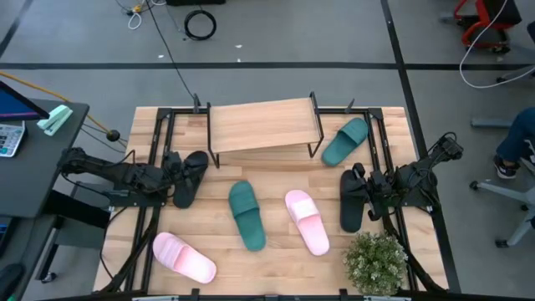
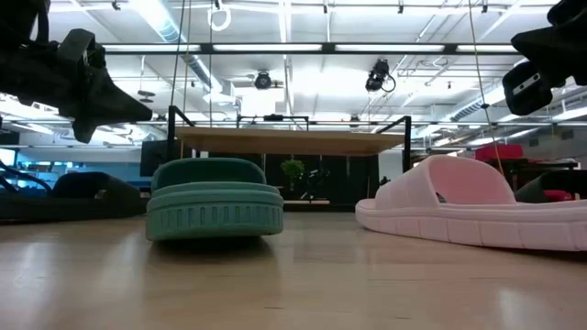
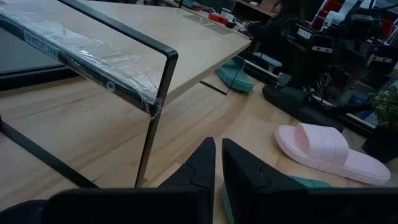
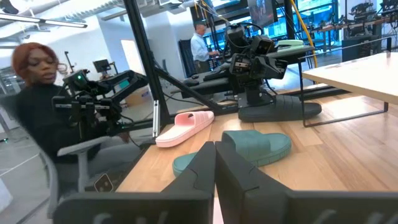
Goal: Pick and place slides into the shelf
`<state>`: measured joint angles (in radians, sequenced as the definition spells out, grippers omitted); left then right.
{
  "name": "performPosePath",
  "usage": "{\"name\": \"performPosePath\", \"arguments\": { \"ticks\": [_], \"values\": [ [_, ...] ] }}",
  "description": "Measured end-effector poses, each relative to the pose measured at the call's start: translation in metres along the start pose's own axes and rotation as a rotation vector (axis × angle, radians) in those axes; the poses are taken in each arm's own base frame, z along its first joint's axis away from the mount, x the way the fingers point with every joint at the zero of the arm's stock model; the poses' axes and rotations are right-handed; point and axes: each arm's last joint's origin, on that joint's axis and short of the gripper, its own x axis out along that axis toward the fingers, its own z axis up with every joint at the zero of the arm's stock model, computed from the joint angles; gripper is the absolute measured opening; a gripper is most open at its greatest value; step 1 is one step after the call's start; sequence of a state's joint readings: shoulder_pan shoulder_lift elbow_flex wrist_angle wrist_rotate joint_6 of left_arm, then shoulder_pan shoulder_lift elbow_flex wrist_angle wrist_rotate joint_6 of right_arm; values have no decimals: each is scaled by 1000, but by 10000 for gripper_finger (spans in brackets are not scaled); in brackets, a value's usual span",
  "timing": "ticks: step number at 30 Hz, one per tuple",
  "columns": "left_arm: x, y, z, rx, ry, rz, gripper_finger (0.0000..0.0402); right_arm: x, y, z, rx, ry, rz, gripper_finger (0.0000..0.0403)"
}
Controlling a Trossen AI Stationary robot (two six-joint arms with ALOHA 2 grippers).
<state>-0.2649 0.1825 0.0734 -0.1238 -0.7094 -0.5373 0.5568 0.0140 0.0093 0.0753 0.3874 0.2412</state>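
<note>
1. slides lie loose on the table (image 1: 276, 267), none on the shelf (image 1: 262, 125) yet: nearest us a pink slide (image 1: 183, 257), then a teal slide (image 1: 247, 215) and a second pink slide (image 1: 307, 221).
2. we judge them light, soft rubber, somewhat springy; the strap arch looks the best grip.
3. farther back, the left gripper (image 1: 170, 177) sits by a black slide (image 1: 191, 177), the right gripper (image 1: 361, 194) by another black slide (image 1: 352, 201); both show fingers pressed together, holding nothing.
4. farthest, one more teal slide (image 1: 345, 140) rests beside the shelf.
</note>
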Motion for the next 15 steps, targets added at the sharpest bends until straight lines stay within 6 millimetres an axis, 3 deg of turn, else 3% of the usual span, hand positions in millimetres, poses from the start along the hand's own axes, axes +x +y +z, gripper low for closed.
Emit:
{"name": "performPosePath", "arguments": {
  "ticks": [15],
  "values": [
    [0, 0, 0, 0, 0, 0, 24, 0, 0, 0, 0, 0, 0, 14]
  ]
}}
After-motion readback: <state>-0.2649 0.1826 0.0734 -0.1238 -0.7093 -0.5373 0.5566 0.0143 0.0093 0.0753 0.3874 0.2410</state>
